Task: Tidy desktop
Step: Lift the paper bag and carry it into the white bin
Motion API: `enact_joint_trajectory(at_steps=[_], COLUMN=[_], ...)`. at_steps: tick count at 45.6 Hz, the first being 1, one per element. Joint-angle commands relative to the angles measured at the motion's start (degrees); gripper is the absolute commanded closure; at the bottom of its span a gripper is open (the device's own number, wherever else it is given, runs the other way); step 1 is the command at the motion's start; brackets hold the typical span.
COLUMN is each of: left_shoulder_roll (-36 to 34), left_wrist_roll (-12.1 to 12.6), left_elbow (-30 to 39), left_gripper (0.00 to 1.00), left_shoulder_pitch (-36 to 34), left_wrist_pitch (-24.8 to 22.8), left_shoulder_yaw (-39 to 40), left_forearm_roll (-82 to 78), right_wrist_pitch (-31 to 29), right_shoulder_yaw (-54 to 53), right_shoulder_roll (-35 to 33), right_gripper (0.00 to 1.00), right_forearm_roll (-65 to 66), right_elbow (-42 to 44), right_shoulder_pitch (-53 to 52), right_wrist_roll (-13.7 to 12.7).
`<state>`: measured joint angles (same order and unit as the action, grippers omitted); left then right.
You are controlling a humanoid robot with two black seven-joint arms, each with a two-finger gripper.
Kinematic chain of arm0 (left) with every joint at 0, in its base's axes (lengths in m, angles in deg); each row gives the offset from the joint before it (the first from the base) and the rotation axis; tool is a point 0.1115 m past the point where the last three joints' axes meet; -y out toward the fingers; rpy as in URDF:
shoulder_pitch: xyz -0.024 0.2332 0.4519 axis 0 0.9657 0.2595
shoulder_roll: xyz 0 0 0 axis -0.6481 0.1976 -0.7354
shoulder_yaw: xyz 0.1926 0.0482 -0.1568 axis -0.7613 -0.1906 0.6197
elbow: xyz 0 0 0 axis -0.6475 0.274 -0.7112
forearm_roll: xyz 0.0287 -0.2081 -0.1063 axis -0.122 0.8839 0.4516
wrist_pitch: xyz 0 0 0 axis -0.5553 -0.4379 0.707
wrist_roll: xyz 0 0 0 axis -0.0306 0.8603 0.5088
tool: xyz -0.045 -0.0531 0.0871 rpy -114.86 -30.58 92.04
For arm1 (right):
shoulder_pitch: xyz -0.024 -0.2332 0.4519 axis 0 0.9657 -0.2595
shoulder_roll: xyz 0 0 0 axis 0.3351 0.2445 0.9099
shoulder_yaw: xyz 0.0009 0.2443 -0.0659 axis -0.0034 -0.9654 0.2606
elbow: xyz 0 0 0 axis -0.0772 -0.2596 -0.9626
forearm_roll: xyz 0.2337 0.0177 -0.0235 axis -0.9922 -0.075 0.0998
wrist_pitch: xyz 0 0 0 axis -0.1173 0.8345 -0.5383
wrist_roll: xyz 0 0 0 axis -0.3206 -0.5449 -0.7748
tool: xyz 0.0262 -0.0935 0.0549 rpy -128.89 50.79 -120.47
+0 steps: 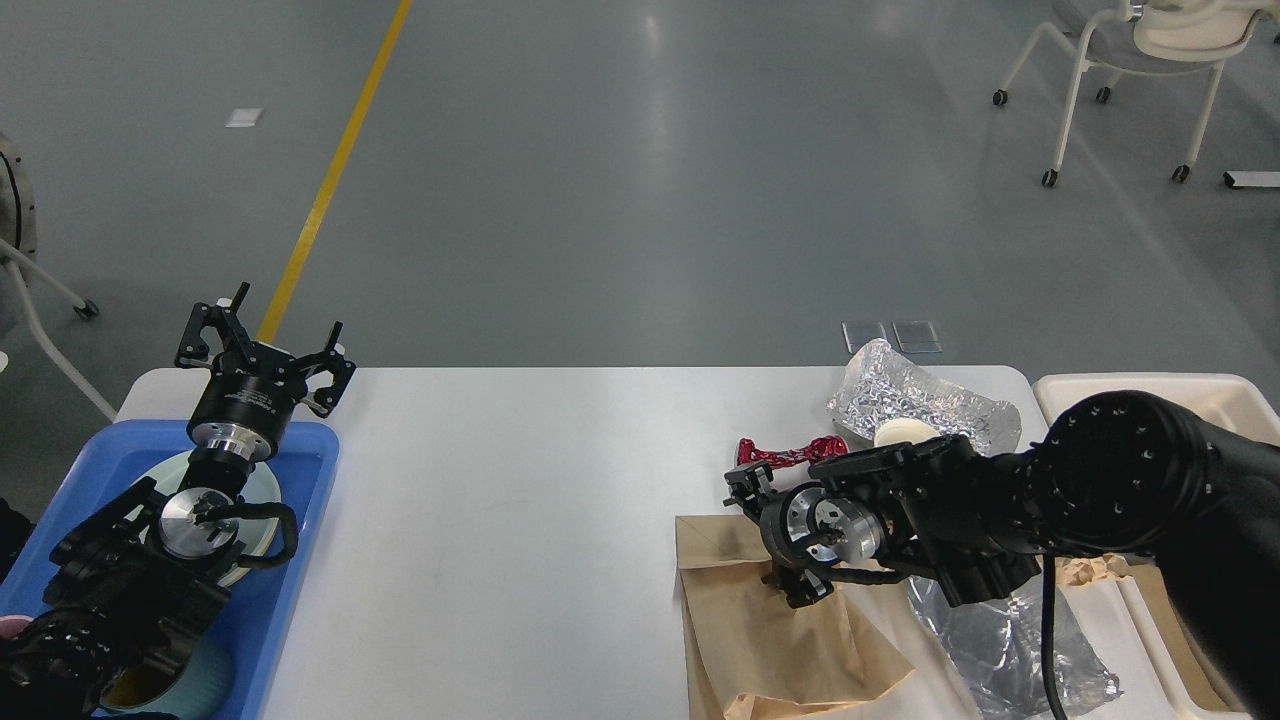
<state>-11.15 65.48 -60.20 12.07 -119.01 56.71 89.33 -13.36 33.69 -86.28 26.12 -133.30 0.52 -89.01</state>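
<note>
Head view: right gripper (762,540) over desktop (520,480)

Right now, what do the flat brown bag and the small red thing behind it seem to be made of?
The brown bag looks like matte kraft paper: dull tan, with sharp folds and creases. The red thing looks like shiny metallic foil, perhaps a twisted wrapper: it glitters and is finely crumpled.
</note>
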Motion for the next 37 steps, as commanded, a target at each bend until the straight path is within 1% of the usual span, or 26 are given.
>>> enact_joint_trajectory(at_steps=[1,2,10,23,27,33,35,37], left_shoulder_roll=[0.0,0.0,0.0,0.0,0.0,0.0,0.0,0.0], left_wrist_roll=[0.0,0.0,0.0,0.0,0.0,0.0,0.0,0.0], left_elbow=[0.0,0.0,0.0,0.0,0.0,0.1,0.1,0.0], left_gripper=[0.01,0.01,0.01,0.01,0.01,0.01,0.01,0.01], left_shoulder_pitch=[0.0,0.0,0.0,0.0,0.0,0.0,0.0,0.0], left_wrist_pitch=[0.0,0.0,0.0,0.0,0.0,0.0,-0.1,0.0], left_shoulder_yaw=[0.0,0.0,0.0,0.0,0.0,0.0,0.0,0.0], left_forearm_roll=[0.0,0.0,0.0,0.0,0.0,0.0,0.0,0.0], right_wrist_pitch=[0.0,0.0,-0.7,-2.6,-2.9,-3.3,-5.5,-9.3], right_shoulder_yaw=[-0.5,-0.6,-0.4,0.5,0.5,3.7,6.2,8.9], right_shoulder_roll=[0.0,0.0,0.0,-1.1,-5.4,-12.2,-14.7,-16.8], right_gripper=[0.97,1.0,1.0,1.0,1.0,1.0,1.0,1.0], right_forearm_roll=[5.6,5.8,6.2,8.2,10.2,13.3,14.3,15.5], right_elbow=[-0.2,-0.2,-0.7,-3.2,-8.5,-21.3,-25.8,-29.5], right_shoulder_pitch=[0.6,0.6,-0.1,-2.2,-6.5,-18.1,-24.0,-30.5], right_wrist_roll=[0.2,0.1,-0.3,-0.2,-0.1,-0.1,-0.1,-0.1])
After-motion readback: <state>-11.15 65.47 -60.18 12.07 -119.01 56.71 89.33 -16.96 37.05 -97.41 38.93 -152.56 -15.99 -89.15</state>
